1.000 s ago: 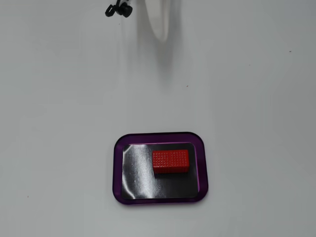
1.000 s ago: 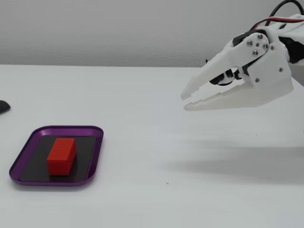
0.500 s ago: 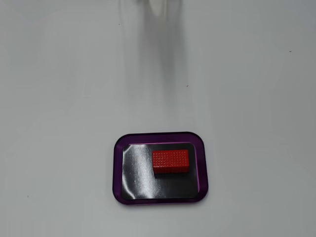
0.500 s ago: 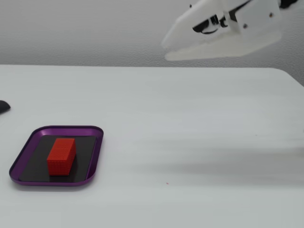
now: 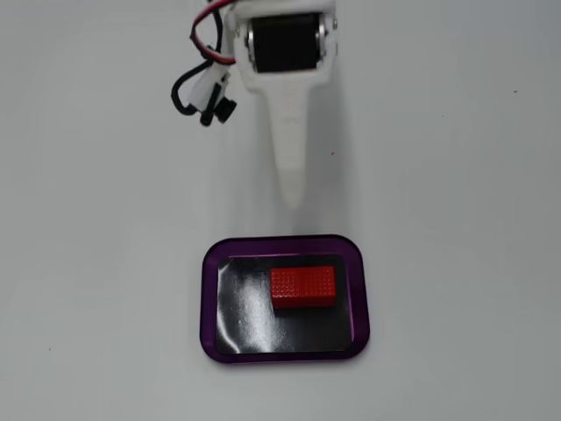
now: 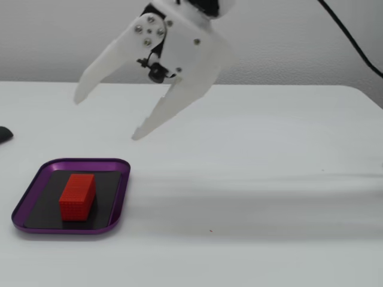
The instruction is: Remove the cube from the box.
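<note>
The red cube (image 5: 302,286) lies flat inside the box (image 5: 210,298), a shallow purple-rimmed tray with a black bottom, right of its middle in a fixed view. In the other fixed view the cube (image 6: 78,194) sits in the box (image 6: 123,190) at the lower left. My white gripper (image 6: 106,119) is open and empty. It hangs in the air above the table, up and to the right of the box, with its fingertips pointing down-left toward it. Seen from above, the gripper (image 5: 291,197) ends just short of the box's far rim.
Red and black wires (image 5: 206,83) hang beside the arm's wrist. A black cable (image 6: 350,36) runs down at the upper right. A small dark object (image 6: 3,134) lies at the left edge. The white table's back edge (image 6: 287,85) lies behind the arm.
</note>
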Controlling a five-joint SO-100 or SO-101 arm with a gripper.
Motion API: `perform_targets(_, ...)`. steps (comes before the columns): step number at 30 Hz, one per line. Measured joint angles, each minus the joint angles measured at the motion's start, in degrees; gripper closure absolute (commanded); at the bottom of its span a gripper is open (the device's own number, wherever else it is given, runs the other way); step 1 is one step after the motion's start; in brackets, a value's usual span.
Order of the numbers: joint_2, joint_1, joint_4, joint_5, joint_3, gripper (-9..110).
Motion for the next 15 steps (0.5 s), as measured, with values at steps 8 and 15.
perform_targets(8,-17.6,0.3,4.7,0.0,-16.0,75)
perform_targets(15,-22.5,0.3,4.7,0.0,-17.1,75)
